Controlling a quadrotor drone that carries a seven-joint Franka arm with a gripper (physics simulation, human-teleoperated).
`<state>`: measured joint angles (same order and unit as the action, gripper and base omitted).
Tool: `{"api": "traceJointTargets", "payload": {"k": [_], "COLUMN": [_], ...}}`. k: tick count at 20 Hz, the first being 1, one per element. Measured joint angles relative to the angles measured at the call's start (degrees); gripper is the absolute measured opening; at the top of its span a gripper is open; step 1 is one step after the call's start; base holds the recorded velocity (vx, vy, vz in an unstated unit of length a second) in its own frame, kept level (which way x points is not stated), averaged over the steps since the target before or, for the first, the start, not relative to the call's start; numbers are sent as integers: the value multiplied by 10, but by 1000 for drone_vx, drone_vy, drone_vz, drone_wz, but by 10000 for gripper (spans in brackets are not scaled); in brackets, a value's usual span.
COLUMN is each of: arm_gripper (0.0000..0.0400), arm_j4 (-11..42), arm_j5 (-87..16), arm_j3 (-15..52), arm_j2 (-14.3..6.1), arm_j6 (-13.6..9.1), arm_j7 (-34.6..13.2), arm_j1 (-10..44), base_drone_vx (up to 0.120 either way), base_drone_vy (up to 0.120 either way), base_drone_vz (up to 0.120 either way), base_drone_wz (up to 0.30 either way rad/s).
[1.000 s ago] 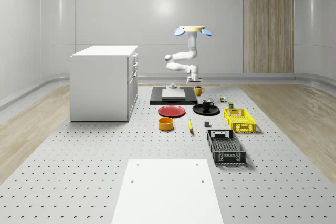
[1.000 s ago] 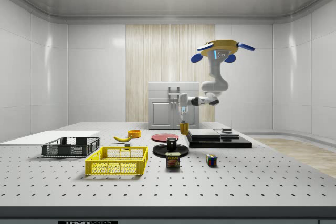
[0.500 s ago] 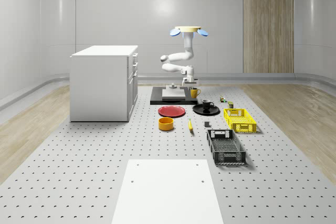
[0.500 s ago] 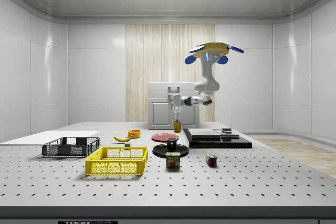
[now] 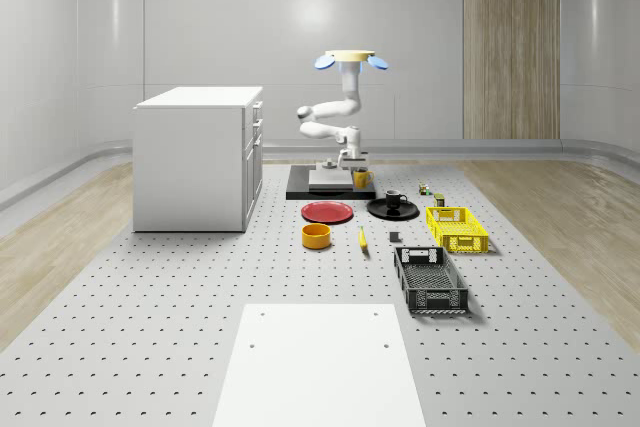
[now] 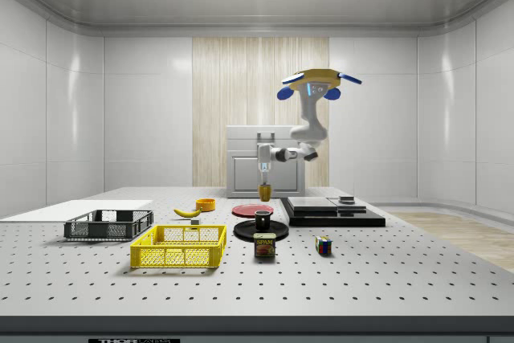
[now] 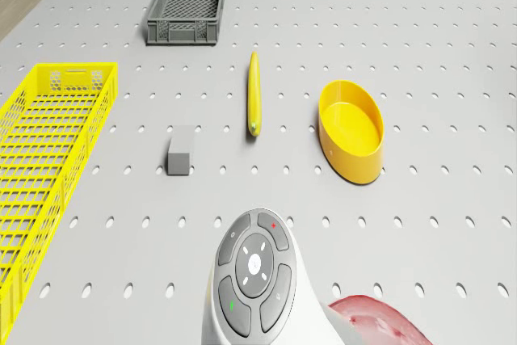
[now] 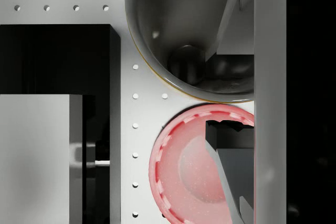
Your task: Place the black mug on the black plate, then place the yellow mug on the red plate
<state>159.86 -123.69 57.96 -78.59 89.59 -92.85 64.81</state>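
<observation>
- The drone (image 5: pixel 349 57) hovers nearer the red plate (image 5: pixel 328 212) than a second ago.
- The gripper (image 5: pixel 357 170), clamped on the yellow mug (image 5: pixel 360 179), carries it aloft toward that plate.
- The black mug (image 5: pixel 393 199) sits on the black plate (image 5: pixel 376 211).

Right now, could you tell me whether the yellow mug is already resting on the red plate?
No, the yellow mug hangs in the claw, short of the red plate.

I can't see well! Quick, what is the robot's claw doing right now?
Gripper: shut on the yellow mug, carrying it in the air near the red plate.
</observation>
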Motion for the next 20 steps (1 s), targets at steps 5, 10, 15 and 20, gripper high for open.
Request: {"api": "traceJointTargets", "payload": {"k": [5,10,15,20], "arm_gripper": [110,110,110,110], "arm_j4": [0,0,0,0], "arm_j5": [0,0,0,0], "arm_j3": [0,0,0,0], "arm_j2": [0,0,0,0], "arm_j6": [0,0,0,0], "arm_j7": [0,0,0,0], "arm_j1": [0,0,0,0], "base_drone_vx": [120,80,0,0], "base_drone_vy": [-120,-120,-120,-120], "base_drone_vz": [0,0,0,-104], "base_drone_wz": [0,0,0,0]}}
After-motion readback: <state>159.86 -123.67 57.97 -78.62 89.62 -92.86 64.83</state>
